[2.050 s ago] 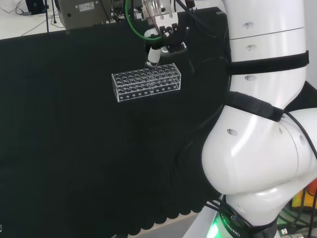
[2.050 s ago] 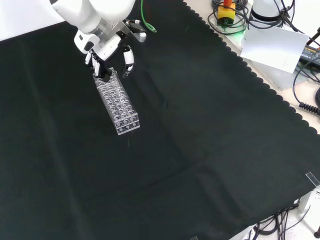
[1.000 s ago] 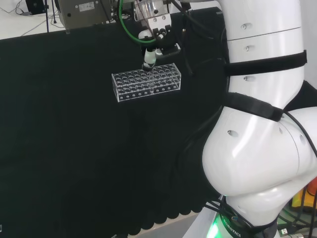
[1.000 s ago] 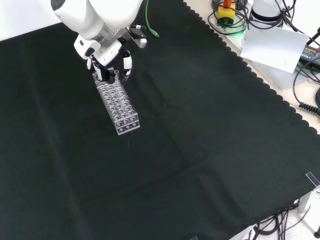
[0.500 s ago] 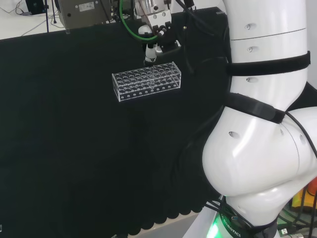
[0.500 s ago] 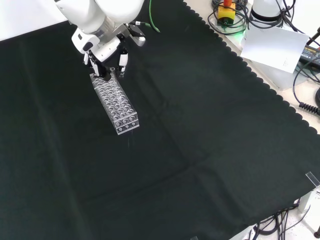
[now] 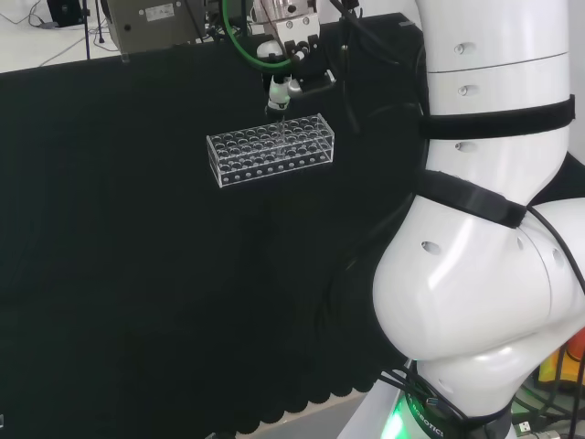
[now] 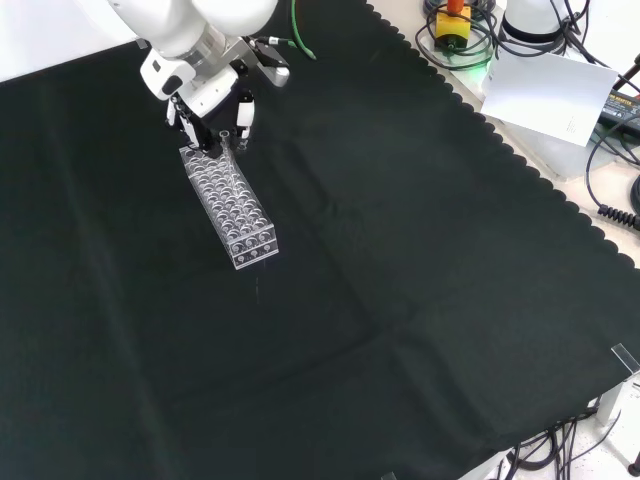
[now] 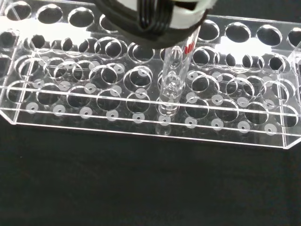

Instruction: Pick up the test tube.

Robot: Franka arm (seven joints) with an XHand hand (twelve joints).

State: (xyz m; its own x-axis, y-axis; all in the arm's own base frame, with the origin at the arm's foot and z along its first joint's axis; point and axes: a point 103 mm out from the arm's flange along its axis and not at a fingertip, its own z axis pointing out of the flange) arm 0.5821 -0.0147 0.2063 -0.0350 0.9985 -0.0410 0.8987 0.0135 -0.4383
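Fingers [image 8: 243, 112] are curled in around the top of the test tube [image 9: 172, 77], pinching it from above, and that upright hold makes sense to me: a tube standing in a hole can only leave straight along its own axis. In the wrist view the tube stands vertical, its rounded bottom inside the clear rack [image 8: 230, 204], in a hole of the row nearest the rack's front wall. The hand [image 7: 285, 78] sits over the rack's far edge in the head view, at the rack's upper end in the front view. Neighbouring holes look empty, so nothing crowds the tube sideways. Above is open air, the obvious way out. All around the rack the black-clothed surface [image 8: 420, 250] lies bare, its scalloped edge well apart, with cables and equipment beyond at the front view's right.
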